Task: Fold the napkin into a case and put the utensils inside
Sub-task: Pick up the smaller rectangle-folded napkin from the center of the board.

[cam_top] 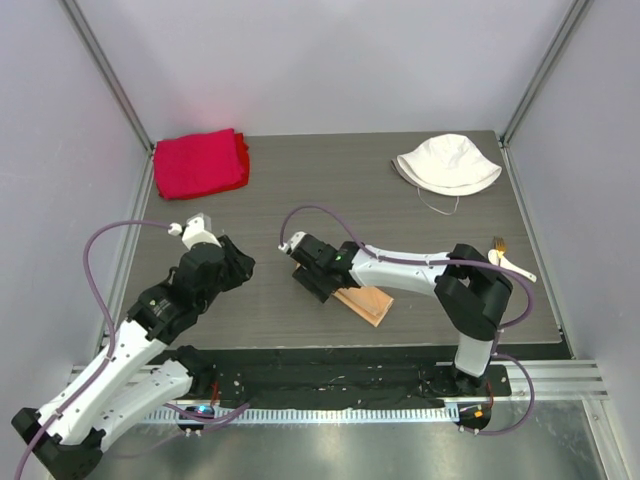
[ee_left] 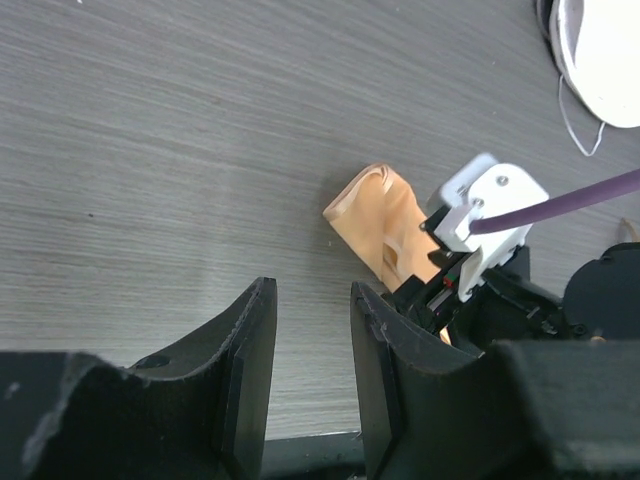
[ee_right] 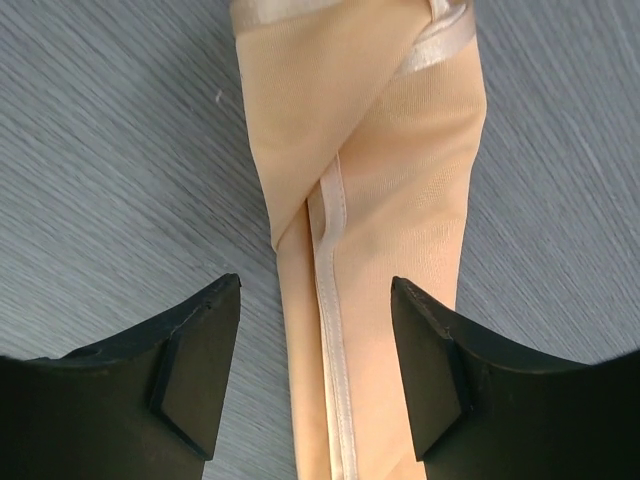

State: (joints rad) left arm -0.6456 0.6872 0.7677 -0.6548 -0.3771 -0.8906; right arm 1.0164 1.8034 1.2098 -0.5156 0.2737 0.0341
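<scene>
The napkin [cam_top: 368, 304] lies folded into a narrow peach-tan case [ee_right: 370, 150] in the middle of the table. My right gripper [ee_right: 315, 290] hangs open just over its far left end, one finger beside the strip and the other over it, and I cannot tell if it touches the cloth. In the top view that right gripper [cam_top: 325, 285] covers the case's left end. My left gripper [cam_top: 240, 265] is off to the left, open with nothing between its fingers [ee_left: 262, 300]; the napkin [ee_left: 385, 225] shows ahead of it. The utensils [cam_top: 512, 262] lie near the table's right edge.
A thick red cloth [cam_top: 200, 163] lies folded at the back left corner. A white bucket hat [cam_top: 447, 163] sits at the back right, its edge also in the left wrist view [ee_left: 605, 50]. Grey walls close in the table on three sides.
</scene>
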